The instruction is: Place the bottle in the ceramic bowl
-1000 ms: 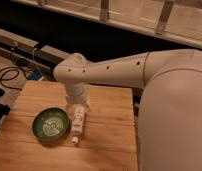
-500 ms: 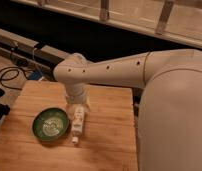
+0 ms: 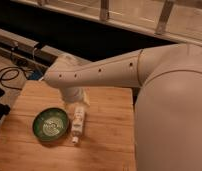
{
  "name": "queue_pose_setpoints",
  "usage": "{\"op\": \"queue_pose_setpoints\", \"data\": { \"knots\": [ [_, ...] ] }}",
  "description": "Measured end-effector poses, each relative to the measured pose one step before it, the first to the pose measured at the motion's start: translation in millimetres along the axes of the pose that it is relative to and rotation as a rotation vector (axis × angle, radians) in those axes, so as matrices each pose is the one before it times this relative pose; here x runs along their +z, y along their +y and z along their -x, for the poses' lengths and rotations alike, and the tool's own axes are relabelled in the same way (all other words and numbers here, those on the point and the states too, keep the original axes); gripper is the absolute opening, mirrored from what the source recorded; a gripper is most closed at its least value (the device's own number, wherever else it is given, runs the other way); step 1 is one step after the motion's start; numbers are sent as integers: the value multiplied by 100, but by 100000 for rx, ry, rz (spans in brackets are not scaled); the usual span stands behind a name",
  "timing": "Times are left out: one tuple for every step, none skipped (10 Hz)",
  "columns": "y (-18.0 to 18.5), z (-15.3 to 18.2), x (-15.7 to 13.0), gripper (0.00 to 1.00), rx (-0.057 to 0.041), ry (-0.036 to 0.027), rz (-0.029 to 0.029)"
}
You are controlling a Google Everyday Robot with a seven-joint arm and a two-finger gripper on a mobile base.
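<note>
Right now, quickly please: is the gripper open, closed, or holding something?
Gripper: partly open. It is above the far end of the bottle, which lies beside the ceramic bowl, not in it.

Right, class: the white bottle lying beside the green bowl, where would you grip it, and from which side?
Take the bottle by its slim body at mid-length, from above: it lies flat on the table, cap toward the camera, with the ceramic bowl close alongside, so a sideways approach looks cramped. The gripper hangs over its far end.

Bent arm (image 3: 101,72), end effector (image 3: 77,107) apparently hanging well above the table.
</note>
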Motion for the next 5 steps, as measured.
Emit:
{"op": "queue_pose_setpoints", "data": {
  "knots": [
    [278,1036,41,65,1530,-5262,-2291],
    [87,942,-60,65,1829,-4018,-1160],
    [119,366,-4,65,519,-1677,-417],
    [280,42,-76,65,-118,-534,103],
    [-80,40,15,65,102,-35,-105]
  ]
}}
